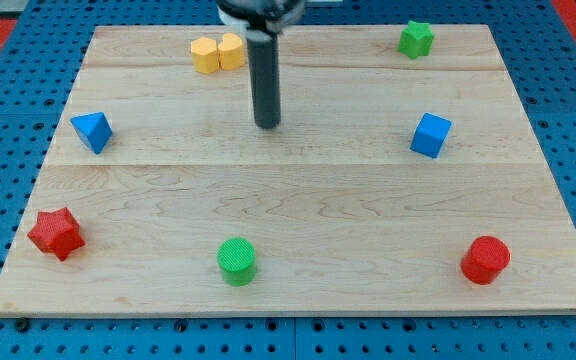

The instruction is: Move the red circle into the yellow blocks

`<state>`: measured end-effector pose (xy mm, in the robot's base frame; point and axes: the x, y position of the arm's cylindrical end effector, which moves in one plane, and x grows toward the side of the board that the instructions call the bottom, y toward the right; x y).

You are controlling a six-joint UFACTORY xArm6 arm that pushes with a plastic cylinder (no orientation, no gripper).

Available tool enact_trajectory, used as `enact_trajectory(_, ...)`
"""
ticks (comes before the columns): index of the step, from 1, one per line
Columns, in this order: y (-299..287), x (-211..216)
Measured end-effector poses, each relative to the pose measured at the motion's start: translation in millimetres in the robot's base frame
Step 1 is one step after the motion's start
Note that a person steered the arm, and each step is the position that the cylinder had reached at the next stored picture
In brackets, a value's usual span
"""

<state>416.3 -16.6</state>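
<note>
The red circle (485, 260) stands near the board's bottom right corner. Two yellow blocks (216, 52) sit touching each other near the view's top, left of centre. My tip (267, 124) rests on the board just right of and below the yellow blocks, a short gap apart from them. It is far from the red circle, up and to the left of it.
A red star (56, 233) lies at the bottom left, a green circle (236, 261) at the bottom centre. A blue triangle (92, 131) is at the left, a blue cube (430, 135) at the right, a green star (416, 39) at the top right. The wooden board (298, 200) lies on a blue pegboard.
</note>
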Motion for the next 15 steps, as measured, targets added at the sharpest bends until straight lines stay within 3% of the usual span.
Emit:
enact_trajectory(1,85.5,76.2)
enact_trajectory(2,216.4,65.2)
enact_trajectory(3,272.9,113.1)
enact_trajectory(4,283.7,198.3)
enact_trajectory(5,184.2,169.4)
enact_trajectory(6,110.6,101.6)
enact_trajectory(8,159.5,114.2)
enact_trajectory(9,215.8,103.9)
enact_trajectory(10,181.5,66.9)
enact_trajectory(11,94.5,55.8)
enact_trajectory(13,64.6,-11.9)
enact_trajectory(14,85.4,-19.8)
enact_trajectory(15,42.0,-60.9)
